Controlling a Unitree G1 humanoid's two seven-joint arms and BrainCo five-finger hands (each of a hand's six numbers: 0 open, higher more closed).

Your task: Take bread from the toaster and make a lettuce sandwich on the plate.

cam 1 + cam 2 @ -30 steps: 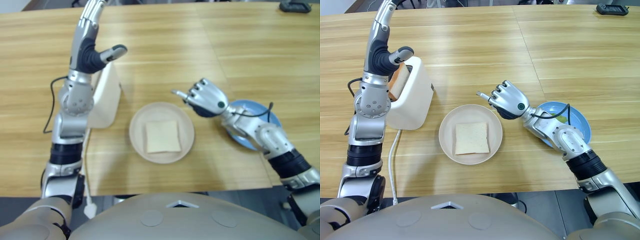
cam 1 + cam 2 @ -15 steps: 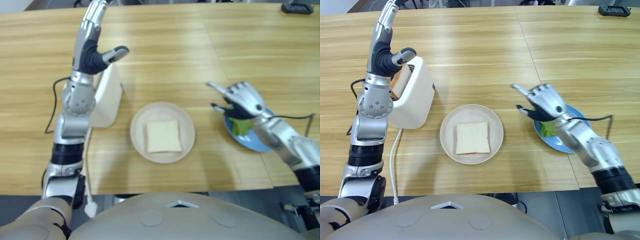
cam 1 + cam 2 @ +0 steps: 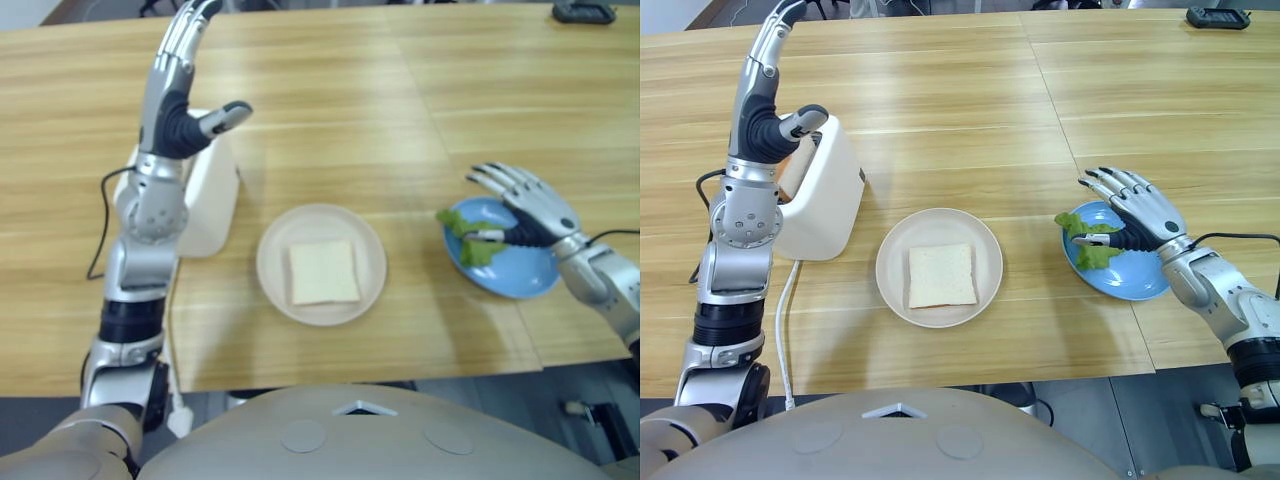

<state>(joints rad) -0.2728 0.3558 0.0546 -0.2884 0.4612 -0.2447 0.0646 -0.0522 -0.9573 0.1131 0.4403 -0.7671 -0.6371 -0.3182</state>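
Observation:
A cream plate (image 3: pixel 890 248) sits at the table's middle front with one slice of white bread (image 3: pixel 942 276) flat on it. To its left stands a white toaster (image 3: pixel 832 195) with a browned slice (image 3: pixel 793 168) showing in its slot. My left hand (image 3: pixel 765 95) is held just above the toaster, fingers stretched upward, holding nothing. On the right a blue plate (image 3: pixel 1137 282) carries green lettuce (image 3: pixel 1084 240). My right hand (image 3: pixel 1142 212) hovers over that plate with fingers spread, its thumb down by the lettuce leaves.
The toaster's white cable (image 3: pixel 783 325) runs down to the table's front edge. A dark object (image 3: pixel 1212 16) lies at the far right back corner. Bare wood stretches behind the plates.
My right hand has swung right, from beside the cream plate to over the blue plate, and its fingers have spread out. The left hand has stayed above the toaster.

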